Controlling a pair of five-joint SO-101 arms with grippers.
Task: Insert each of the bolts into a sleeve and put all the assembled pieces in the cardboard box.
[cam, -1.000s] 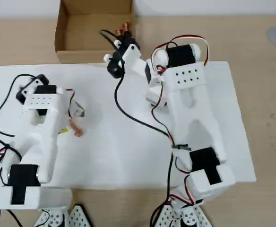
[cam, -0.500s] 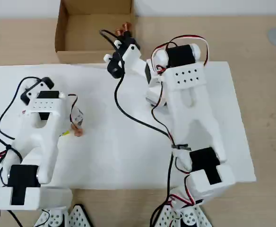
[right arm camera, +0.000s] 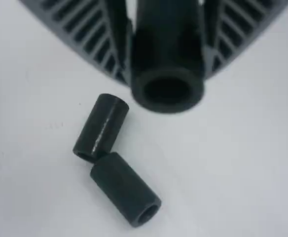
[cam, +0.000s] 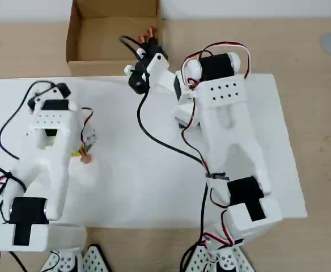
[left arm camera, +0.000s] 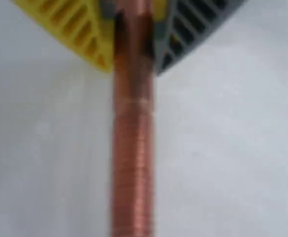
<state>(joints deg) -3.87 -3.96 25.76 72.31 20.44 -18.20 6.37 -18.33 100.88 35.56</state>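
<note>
**High view.** Your left arm [cam: 46, 147] stands over the left part of the white sheet [cam: 143, 187]. The left gripper [cam: 86, 146] hangs at its right side with the copper bolt [cam: 85, 157] in it. Over the last second the arm's head has swung toward the top of the frame. The bolt has drifted a little leftward and now reads as shorter, which suggests it is coming up off the sheet. Your right arm [cam: 228, 113] has not shifted. The box [cam: 72, 39] sits at the upper left, past the sheet's far edge, and I see two finished pieces inside it.

**Left wrist view.** The yellow and grey fingers are nearly closed, pinching the bolt [left arm camera: 132, 148] at its upper end. The threaded shaft runs straight down the middle of the frame over bare white sheet. The left gripper [left arm camera: 132, 59] looks to have a centred hold.

**Right wrist view.** The right gripper [right arm camera: 167, 76] is clamped around a black sleeve [right arm camera: 168, 44], whose open bore faces the camera. Two loose sleeves [right arm camera: 101, 127] lie on the sheet at lower left, touching end to end at an angle.

So each arm now holds its half. What's left is to bring the bolt's tip to that bore, and this pair is not assembled yet.
</note>
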